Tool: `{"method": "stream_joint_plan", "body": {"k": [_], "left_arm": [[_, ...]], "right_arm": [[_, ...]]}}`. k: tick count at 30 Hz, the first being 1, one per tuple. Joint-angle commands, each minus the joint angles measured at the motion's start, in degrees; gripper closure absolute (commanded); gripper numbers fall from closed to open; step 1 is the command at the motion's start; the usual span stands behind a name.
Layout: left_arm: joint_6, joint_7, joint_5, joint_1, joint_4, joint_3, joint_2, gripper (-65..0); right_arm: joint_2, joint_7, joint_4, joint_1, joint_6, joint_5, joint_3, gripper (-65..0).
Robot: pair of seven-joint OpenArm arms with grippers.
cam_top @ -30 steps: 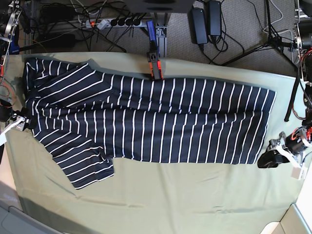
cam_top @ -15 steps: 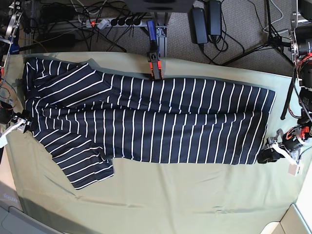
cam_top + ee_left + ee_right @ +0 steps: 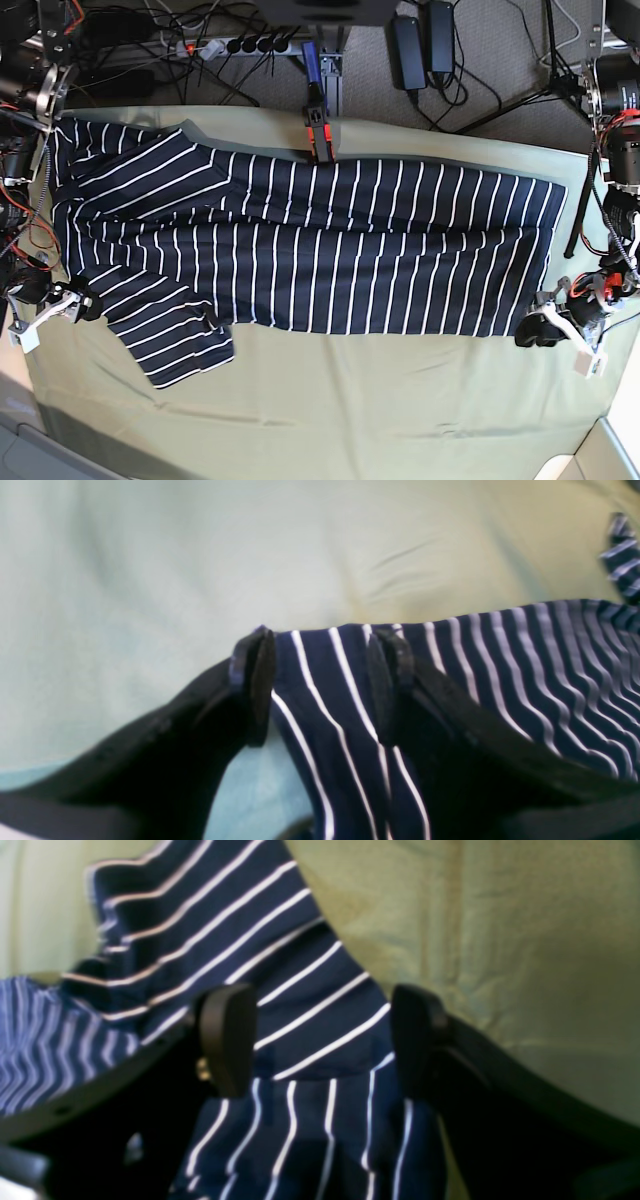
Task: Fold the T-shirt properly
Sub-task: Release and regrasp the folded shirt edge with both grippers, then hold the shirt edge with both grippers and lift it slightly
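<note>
We log the scene from the near edge of the table outward. Nearest us is bare olive-green cloth (image 3: 330,400), which covers the tabletop and shows a few shallow wrinkles.

At the near right corner of the shirt sits the left gripper (image 3: 535,328). In the left wrist view (image 3: 320,680) its jaws stand spread, with a striped hem corner lying between the two black fingers (image 3: 252,680). We see cloth in the gap but no pinch on it; the pads are apart and the fabric lies flat on the cloth below.

At the left edge of the table is the right gripper (image 3: 80,303), beside the sleeve region. In the right wrist view (image 3: 320,1040) its jaws are also spread wide, straddling striped fabric where the stripes change direction at a seam. The fingertips (image 3: 227,1037) are apart; whether they touch the fabric we cannot tell, as the frame is soft.

The T-shirt (image 3: 320,250), dark navy with thin white stripes, lies lengthwise across the middle of the table, hem toward the right edge and shoulders toward the left. One sleeve (image 3: 170,335) juts toward the near edge at the left; the other sleeve (image 3: 120,150) lies at the far left corner.

At the far edge, an orange-and-black clamp (image 3: 318,135) touches the shirt's far border. Beyond the table, a power strip (image 3: 240,44) and cables lie on the grey floor.
</note>
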Motion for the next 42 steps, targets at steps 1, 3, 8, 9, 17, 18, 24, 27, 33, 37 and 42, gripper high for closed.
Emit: {"method": "stream_joint_plan", "body": {"k": [1, 3, 8, 9, 17, 18, 24, 27, 33, 37, 42], "left_arm": [[1.62, -2.01, 0.26, -1.44, -0.13, -0.31, -0.79, -32.9], [2.25, -3.89, 2.36, -1.44, -1.68, -0.31, -0.31, -32.9], [5.68, -5.99, 7.10, -1.44, -4.87, -0.31, 0.79, -32.9], [6.25, -6.58, 7.91, -1.44, -5.31, -0.31, 0.96, -32.9], [9.20, -7.48, 12.57, -1.44, -6.32, -0.31, 1.25, -32.9], [9.20, -7.34, 12.46, -1.44, -6.32, -0.31, 1.25, -32.9], [8.24, -4.61, 8.31, -1.42, -6.32, -0.31, 1.42, -32.9], [6.71, -3.08, 6.29, -1.44, -6.32, -0.31, 2.12, -32.9], [4.20, -1.38, 3.39, -1.44, -6.32, -0.31, 4.46, -32.9], [4.17, -0.59, 2.16, -1.44, -6.32, -0.31, 5.55, -32.9], [3.74, 1.79, 0.74, -1.42, -6.32, -0.31, 7.10, -32.9]], "right_arm": [[0.09, 1.05, 0.76, 2.14, 2.38, -0.66, 0.39, -41.5], [-1.62, 1.14, 0.76, 2.56, 2.08, -3.54, 0.37, -41.5], [-4.20, 1.25, 0.76, 2.64, 1.92, -4.20, 0.37, -41.5], [-4.46, 1.22, 0.76, 2.64, 1.92, -4.20, 0.37, -41.5], [-5.05, 0.74, 0.76, 2.64, 1.95, -3.56, 0.37, -41.5], [-5.07, 0.74, 0.76, 2.64, 1.95, -3.56, 0.37, -41.5], [-5.05, 0.52, 0.76, 2.64, 1.95, -3.58, 0.37, -41.5], [-5.05, 0.55, 0.76, 2.64, 1.95, -3.56, 0.37, -41.5], [-5.05, 0.57, 0.76, 2.64, 1.95, -3.54, 0.37, -41.5], [-5.05, 0.57, 0.76, 2.64, 1.95, -3.56, 0.37, -41.5], [-5.05, 0.61, 0.76, 2.64, 1.95, -3.54, 0.37, -41.5]]}}
